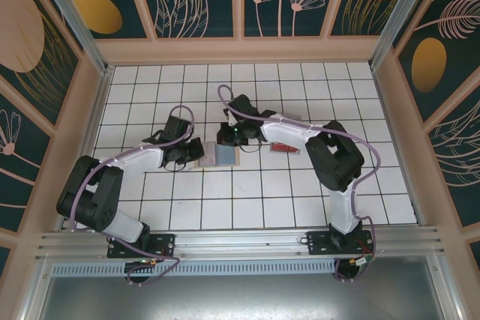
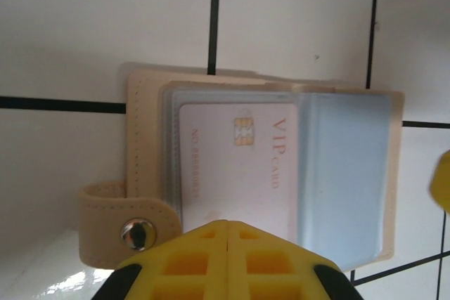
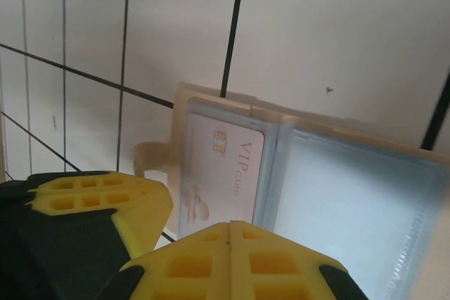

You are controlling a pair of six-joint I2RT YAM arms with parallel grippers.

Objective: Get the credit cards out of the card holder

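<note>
The card holder (image 2: 330, 173) lies open and flat near the middle of the white tiled surface (image 2: 295, 19), well clear of every edge, with both grippers at it; the left gripper (image 2: 228, 258) has its yellow pads pressed together over the holder's near edge, and I cannot tell whether a thin sleeve edge is nipped between them; the right gripper (image 3: 228, 265) likewise shows its pads meeting along a seam, with nothing visibly held. The holder looks light and limp: a soft tan stitched cover, a snap strap (image 2: 130, 226) sticking out at one side, and clear, slick plastic sleeves that should flex and slide on the glossy tile; it would probably lift with the card unless the cover or strap side is pinned down. The card (image 2: 232, 166) in the sleeve looks thin, stiff and smooth, best pinched by whichever short edge stands proud at the sleeve mouth. It carries a gold chip (image 2: 243, 131), the words "VIP CARD", and a number starting "NO" whose digits are too soft to read; no brand shows on the holder.
</note>
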